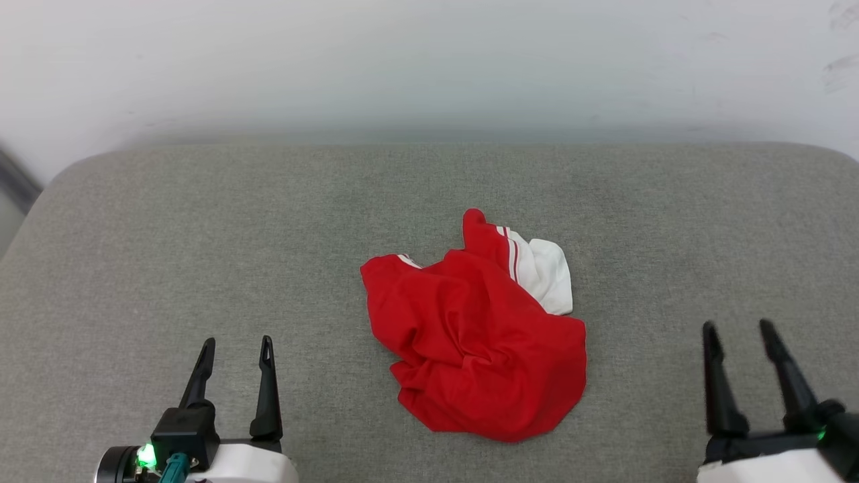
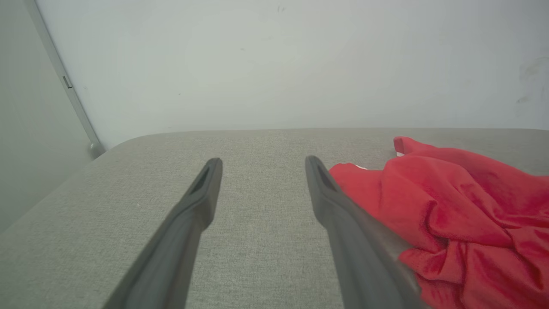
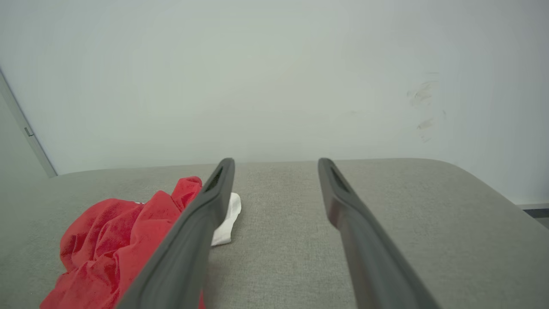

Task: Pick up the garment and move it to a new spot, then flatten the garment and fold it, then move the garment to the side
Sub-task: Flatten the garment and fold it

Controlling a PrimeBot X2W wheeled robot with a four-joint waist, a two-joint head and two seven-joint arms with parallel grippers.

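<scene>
**A:** What is the biggest thing here?

**B:** The pale wall [image 1: 429, 60] at twelve o'clock. Under it is the grey cloth-covered counter [image 1: 168, 255] with rounded corners.

**A:** And where is the garment?

**B:** The red jersey T-shirt [image 1: 470, 335] lies crumpled on the counter, a little to the right of its middle. The white sleeve [image 1: 550, 275], with red and white stripes, sticks out at about one o'clock of the heap.

**A:** How do the pincers stand?

**B:** The left pincer [image 1: 238, 342] is at about eight o'clock from the shirt, and the right pincer [image 1: 737, 327] is at about four o'clock. Both are well apart from the cloth. Both have their fingers spread wide and empty, pointing to twelve o'clock.

**A:** Do the wrist views agree?

**B:** Yes. In the left wrist view the shirt is at four o'clock. In the right wrist view it is at eight o'clock, partly behind a finger.
</scene>
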